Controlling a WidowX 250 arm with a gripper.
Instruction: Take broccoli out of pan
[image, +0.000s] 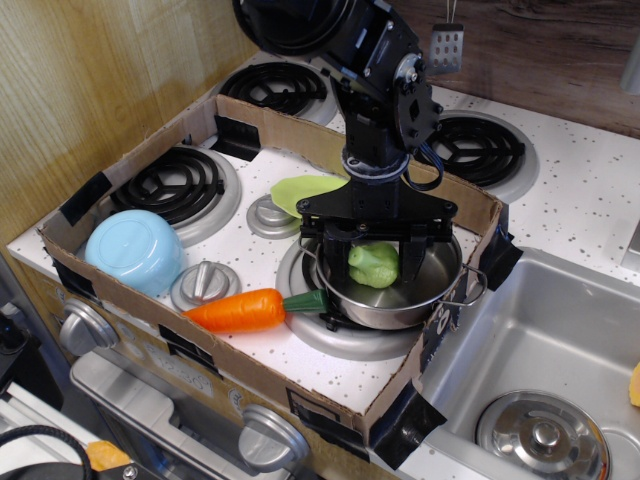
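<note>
Gripper (371, 262) reached down into the pan (392, 296), fingers (411, 255) either side of the broccoli (373, 263), pinching it. Broccoli sat inside the pan, between the fingers. Plate (304, 190) lay behind-left of the gripper, carrot (244, 310) front-left beside the pan, blue bowl (133, 250) far left. No readable writing or labels anywhere.

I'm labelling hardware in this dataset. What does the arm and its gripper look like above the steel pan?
The arm is glossy black with rounded, bulky joint housings, small silver screws and a light circular disc on one side. A black cable loops beside the wrist. The gripper is a wide black crossbar carrying two slim, straight black fingers.
</note>
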